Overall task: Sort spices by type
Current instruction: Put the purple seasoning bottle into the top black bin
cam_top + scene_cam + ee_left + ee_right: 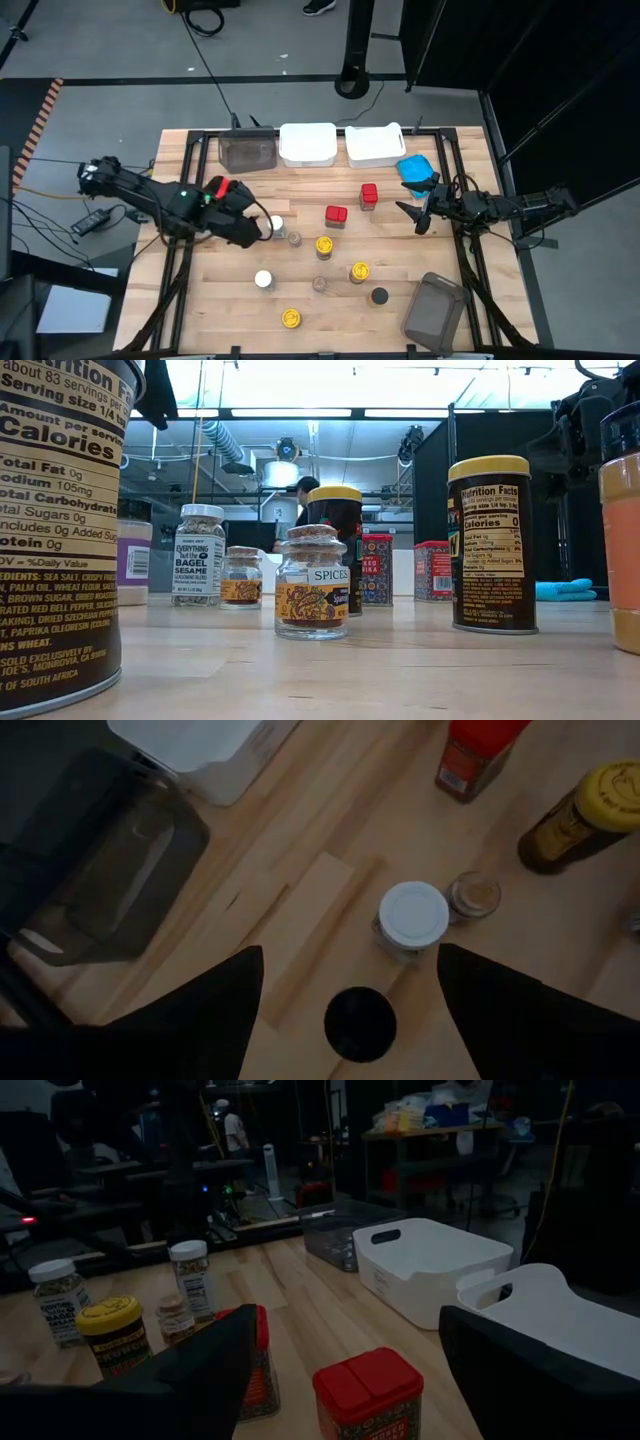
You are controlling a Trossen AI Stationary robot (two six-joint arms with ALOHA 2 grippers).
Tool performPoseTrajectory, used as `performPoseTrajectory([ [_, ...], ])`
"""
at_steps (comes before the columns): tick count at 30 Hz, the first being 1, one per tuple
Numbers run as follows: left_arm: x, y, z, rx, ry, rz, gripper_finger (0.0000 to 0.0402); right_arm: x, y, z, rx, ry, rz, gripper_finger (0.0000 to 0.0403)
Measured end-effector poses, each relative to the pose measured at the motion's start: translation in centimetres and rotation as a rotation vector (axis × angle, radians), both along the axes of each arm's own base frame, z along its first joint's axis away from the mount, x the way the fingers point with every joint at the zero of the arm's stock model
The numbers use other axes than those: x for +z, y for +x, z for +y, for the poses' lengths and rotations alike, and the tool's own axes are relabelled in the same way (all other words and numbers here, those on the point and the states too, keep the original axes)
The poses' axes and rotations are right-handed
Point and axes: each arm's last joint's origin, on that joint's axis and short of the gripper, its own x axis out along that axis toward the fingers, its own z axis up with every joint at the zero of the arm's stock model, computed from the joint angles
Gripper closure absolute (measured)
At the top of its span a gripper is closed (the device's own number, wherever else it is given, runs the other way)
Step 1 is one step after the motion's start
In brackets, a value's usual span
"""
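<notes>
spice jars lie scattered over the pale wooden table (200, 300): yellow-lidded jars (324, 245), red square-capped jars (336, 215), a white-capped jar (276, 228) and a black-capped jar (379, 296). left gripper (262, 228), jaws spread wide and empty, hovers just beside the white-capped jar. right gripper (413, 214), spread and empty, waits near the red caps. the low view shows labels; only the high view shows the white tubs (307, 144).

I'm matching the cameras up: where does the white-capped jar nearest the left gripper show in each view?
High view: the white-capped jar stands left of the table's centre.
Low view: left of centre, its label reading bagel sesame.
Left wrist view: mid-picture, seen from above.
Right wrist view: upper left, on the table.
Shared landmark: the small clear jar beside it in all four views.
</notes>
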Motion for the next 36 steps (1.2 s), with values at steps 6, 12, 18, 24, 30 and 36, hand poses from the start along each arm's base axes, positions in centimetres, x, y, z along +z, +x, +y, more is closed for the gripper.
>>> performPoseTrajectory([
  [6,-0.7,0.7,-0.3,0.004,-0.007,0.03,0.0096,0.6,0.0,0.0,-0.001,0.031,-0.074,0.0082],
  [12,0.8,0.7,0.0,-0.043,-0.25,0.015,0.0096,2.0,-0.1,0.0,0.03,0.218,-0.287,0.0082],
  [18,1.7,-0.7,1.6,-0.098,-0.325,0.081,0.0096,3.4,-0.4,0.0,0.045,0.272,-0.424,0.0082],
  [24,0.4,-1.4,2.6,-0.238,-0.272,0.145,0.0096,7.3,-1.1,-0.1,0.027,0.105,-0.399,0.0082],
  [30,-2.5,-1.3,2.6,-0.328,-0.23,0.233,0.0096,10.4,-1.5,-0.2,-0.011,-0.013,-0.245,0.0082],
  [36,-4.6,-0.9,2.6,-0.358,-0.213,0.224,0.0096,10.6,-1.2,-0.2,-0.01,-0.016,-0.179,0.0082],
])
